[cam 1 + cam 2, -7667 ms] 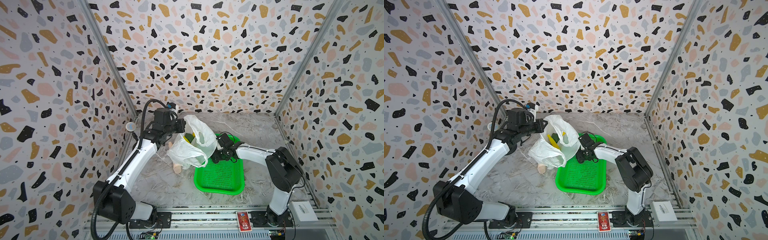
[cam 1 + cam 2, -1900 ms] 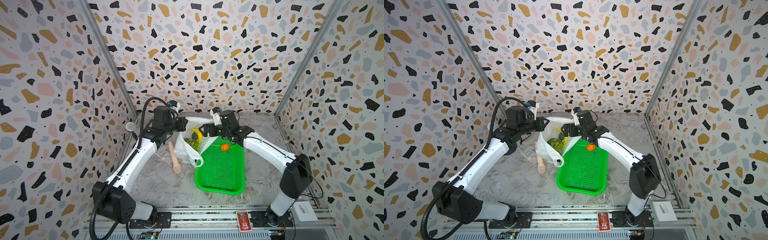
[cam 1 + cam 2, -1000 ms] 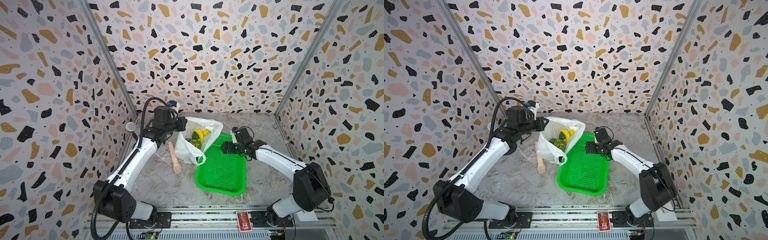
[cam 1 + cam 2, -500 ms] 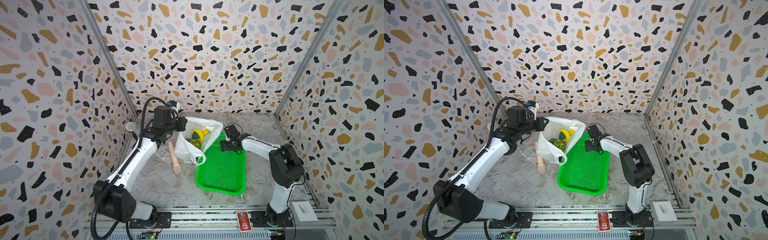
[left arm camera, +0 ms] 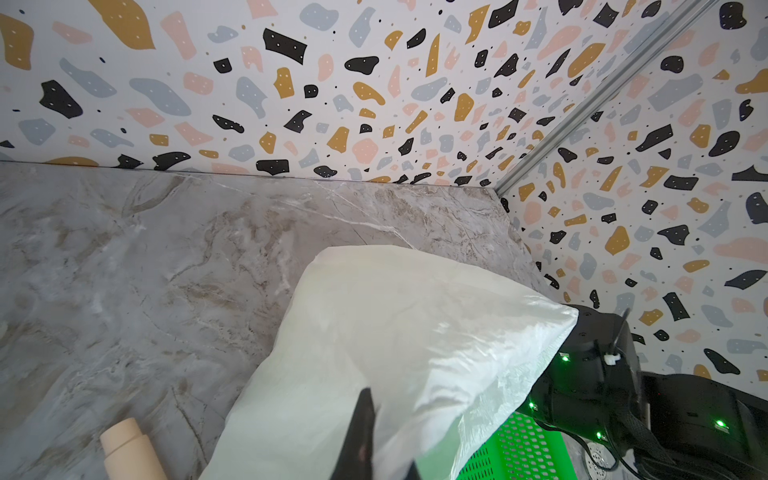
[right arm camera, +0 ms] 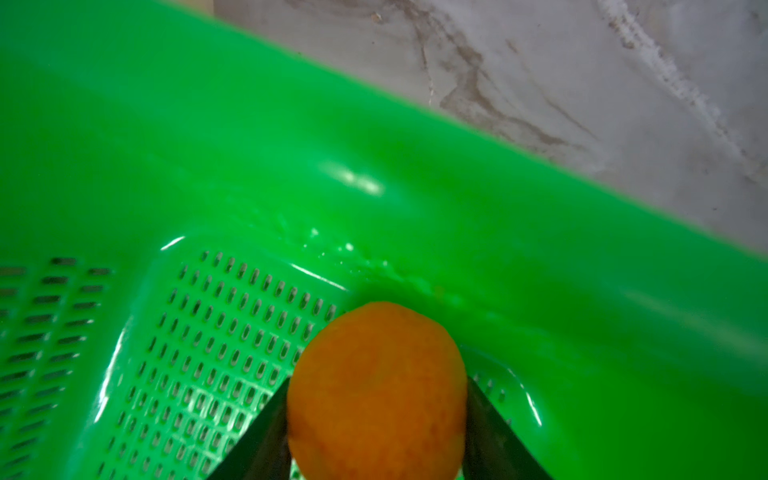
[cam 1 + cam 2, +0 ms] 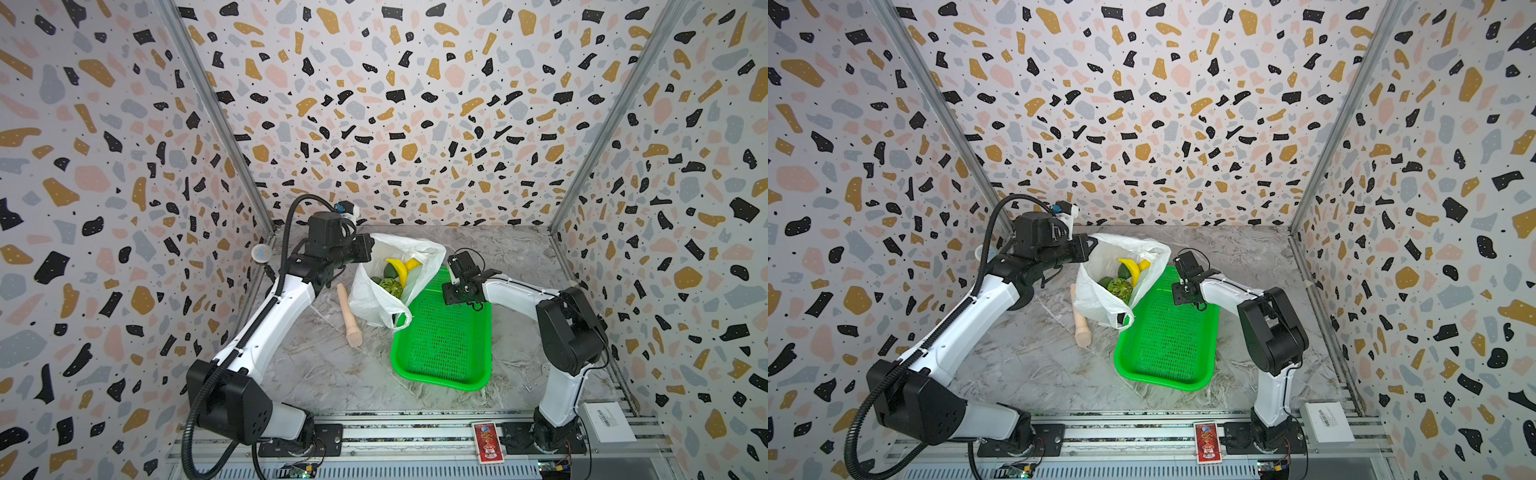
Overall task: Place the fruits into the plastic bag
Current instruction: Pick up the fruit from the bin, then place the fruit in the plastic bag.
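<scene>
The white plastic bag (image 7: 374,301) (image 7: 1096,297) stands open beside the basket, its rim pinched in my shut left gripper (image 7: 368,253) (image 5: 374,449). Inside it lie a yellow banana (image 7: 399,268), a dark green avocado (image 7: 390,272) and a light green round fruit (image 7: 390,286). My right gripper (image 7: 453,291) (image 6: 376,415) reaches down into the basket's far end. In the right wrist view its two fingers press on both sides of the orange (image 6: 376,386), which rests on the mesh floor. In both top views the gripper hides the orange.
The bright green mesh basket (image 7: 440,353) (image 7: 1163,345) (image 6: 291,166) lies right of the bag, touching it. A beige wooden stick (image 7: 349,316) (image 5: 129,449) lies on the marble floor left of the bag. Patterned walls close in on three sides.
My right arm folded back toward the basket's far end and lowered over the orange, its jaws narrowing onto it. The left arm and the bag have stayed put.
</scene>
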Robot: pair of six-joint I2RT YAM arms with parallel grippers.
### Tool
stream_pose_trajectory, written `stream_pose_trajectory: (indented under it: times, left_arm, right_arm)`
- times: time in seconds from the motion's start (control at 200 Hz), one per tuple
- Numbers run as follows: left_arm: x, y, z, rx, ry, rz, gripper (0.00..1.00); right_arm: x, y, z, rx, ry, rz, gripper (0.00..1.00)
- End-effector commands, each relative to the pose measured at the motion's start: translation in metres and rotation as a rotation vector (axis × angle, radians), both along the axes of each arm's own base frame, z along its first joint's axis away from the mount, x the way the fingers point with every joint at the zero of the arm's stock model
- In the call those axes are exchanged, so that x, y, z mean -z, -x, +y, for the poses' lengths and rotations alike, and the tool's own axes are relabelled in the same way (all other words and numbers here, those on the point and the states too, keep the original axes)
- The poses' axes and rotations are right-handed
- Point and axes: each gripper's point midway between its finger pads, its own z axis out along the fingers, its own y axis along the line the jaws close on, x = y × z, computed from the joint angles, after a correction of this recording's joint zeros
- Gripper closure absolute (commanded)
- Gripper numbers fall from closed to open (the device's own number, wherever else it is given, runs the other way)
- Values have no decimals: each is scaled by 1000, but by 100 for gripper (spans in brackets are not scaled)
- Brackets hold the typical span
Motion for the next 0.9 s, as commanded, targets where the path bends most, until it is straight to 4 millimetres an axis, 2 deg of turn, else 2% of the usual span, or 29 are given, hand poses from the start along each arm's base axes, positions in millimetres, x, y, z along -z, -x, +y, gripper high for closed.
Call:
stream_pose_trajectory:
  times: [0.0, 0.13, 0.275, 0.365, 0.446, 0.536, 0.611, 0.711, 0.741, 0.821, 0.896]
  left_arm:
    - [-10, -3, 0, 1, -4, -39, 100]
    - [-8, -3, -1, 3, -4, -35, 100]
    - [-6, -4, -1, 1, -3, -33, 100]
    - [-6, -5, -2, 5, 1, -31, 100]
    - [-7, -6, -2, 6, 1, -32, 100]
    - [-8, -5, -2, 6, 4, -34, 100]
    - [-9, -5, -2, 2, 3, -36, 100]
    - [-11, -3, -1, 2, 2, -40, 100]
    - [-11, -3, -1, 1, 1, -41, 100]
    - [-13, -3, 0, 1, 1, -45, 100]
    - [-12, -3, 0, 0, -1, -44, 100]
  right_arm:
    - [-59, 4, 3, -10, -101, -104, 68]
    - [-130, 24, 9, -11, -217, -242, 67]
    - [-224, 65, 50, -125, -355, -507, 66]
    - [-261, 89, 81, -230, -465, -589, 65]
    - [-269, 99, 109, -332, -528, -569, 62]
    - [-254, 95, 136, -393, -557, -502, 59]
    - [-247, 82, 151, -403, -566, -473, 58]
    - [-243, 48, 158, -376, -597, -446, 55]
    - [-243, 38, 160, -372, -619, -433, 51]
    - [-236, 13, 160, -344, -651, -358, 30]
    - [-234, 6, 159, -343, -645, -312, 21]
